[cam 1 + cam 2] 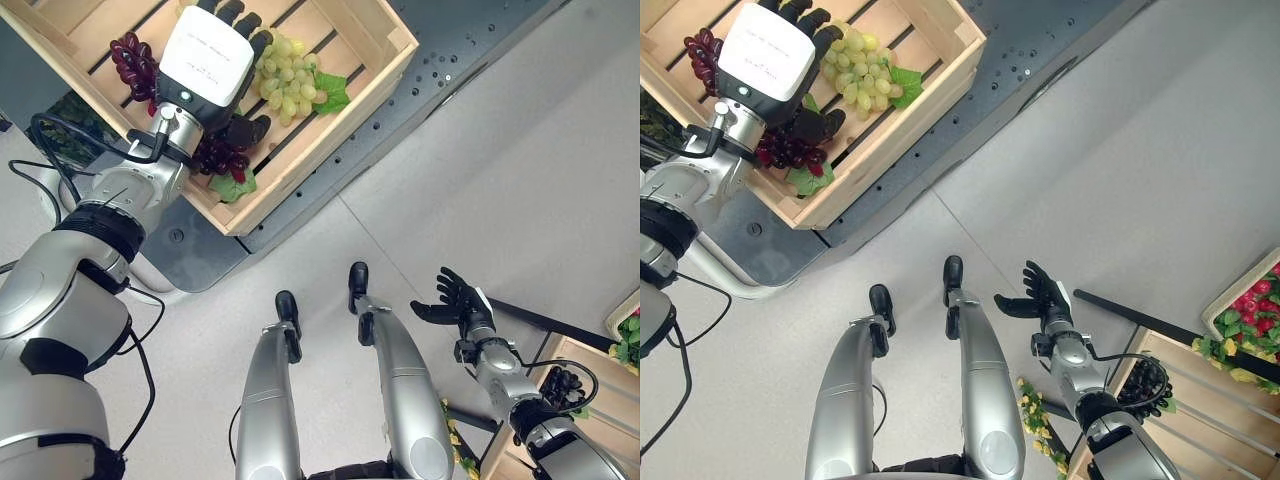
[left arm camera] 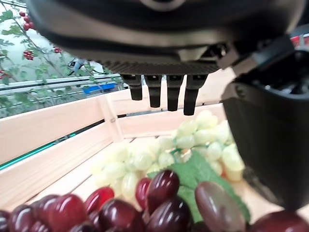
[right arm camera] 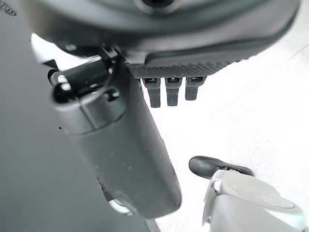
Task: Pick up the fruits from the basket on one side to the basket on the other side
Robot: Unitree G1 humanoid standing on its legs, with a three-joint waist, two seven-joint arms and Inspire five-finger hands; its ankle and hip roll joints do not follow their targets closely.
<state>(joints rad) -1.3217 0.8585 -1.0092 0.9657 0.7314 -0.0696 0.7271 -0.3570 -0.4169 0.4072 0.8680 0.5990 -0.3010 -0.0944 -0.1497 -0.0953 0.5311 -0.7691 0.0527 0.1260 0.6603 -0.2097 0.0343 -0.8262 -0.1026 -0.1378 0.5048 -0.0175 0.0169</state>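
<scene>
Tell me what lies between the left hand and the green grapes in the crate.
Nothing but air: in the left wrist view the left hand hangs with straight fingers above the green grapes, a green leaf and dark red grapes lying nearer the wrist.

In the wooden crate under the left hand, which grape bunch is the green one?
The pale green grape bunch lying past the left hand's fingertips, with a green leaf beside it. The other bunches in the slatted wooden crate are dark red.
</scene>
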